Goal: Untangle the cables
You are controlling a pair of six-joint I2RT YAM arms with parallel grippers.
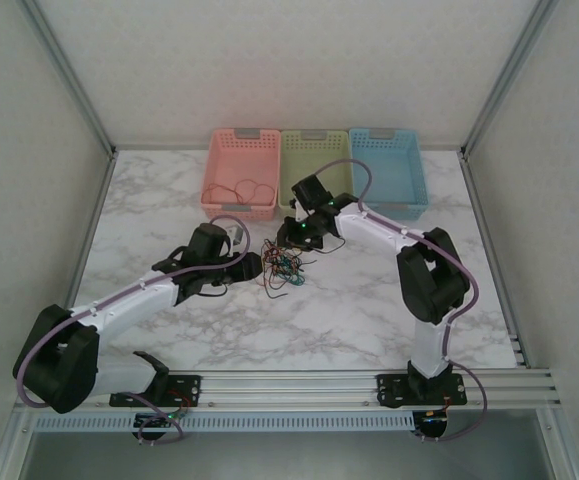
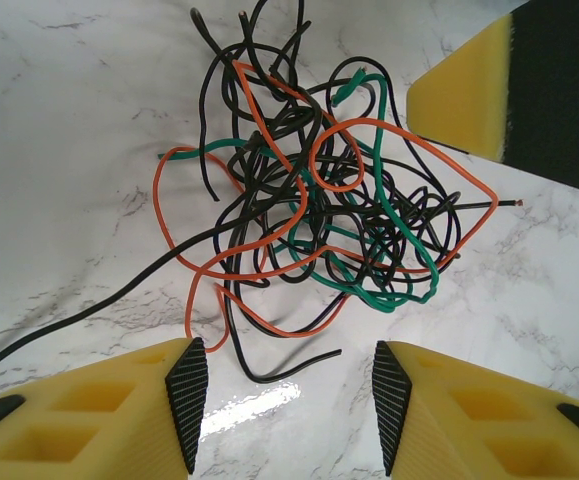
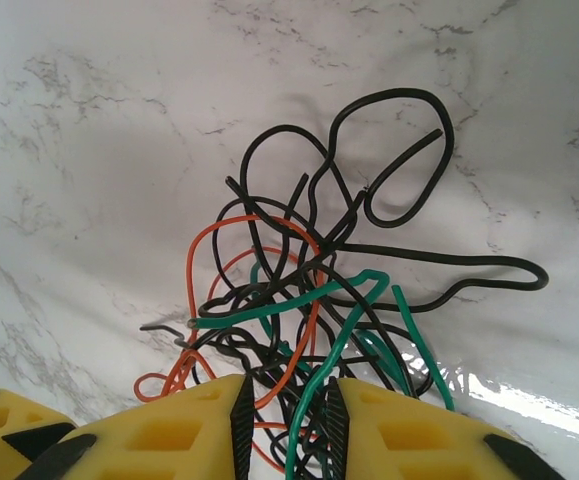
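Two grippers meet over tangled cables [image 2: 309,220]: left gripper [image 2: 289,400] gapes empty beside them, right gripper [image 3: 287,425] reaches for several strands.

One camera sits high up behind the two arms and looks down on the whole white marble table [image 1: 369,300], from the arm bases at the bottom to the three plastic baskets at the far side. The left wrist camera looks down from very close, past its yellow foam claw [image 2: 289,410], at the bunch of thin red, green and black cables [image 2: 319,210]. The right wrist camera looks past its own yellow claw [image 3: 287,425] at the same bunch, which the high camera sees small in the middle.
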